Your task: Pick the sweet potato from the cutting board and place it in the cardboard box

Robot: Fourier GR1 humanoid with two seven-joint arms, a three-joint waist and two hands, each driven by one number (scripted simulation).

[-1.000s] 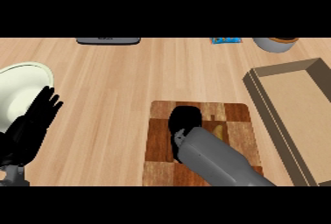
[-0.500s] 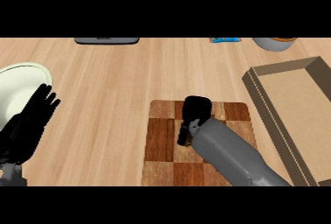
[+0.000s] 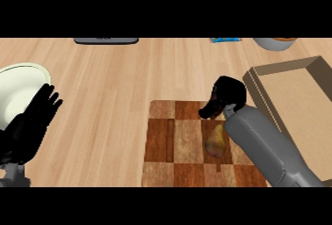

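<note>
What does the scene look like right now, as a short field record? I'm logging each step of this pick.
sweet potato: lying on the cutting board, beside the right forearm, not held
right hand: above the board's far edge, past the sweet potato, fingers curled, holding nothing
left hand: resting open at the view's left, next to the plate
cardboard box: right of the board, open top, nothing seen inside
task state: pick not yet done
</note>
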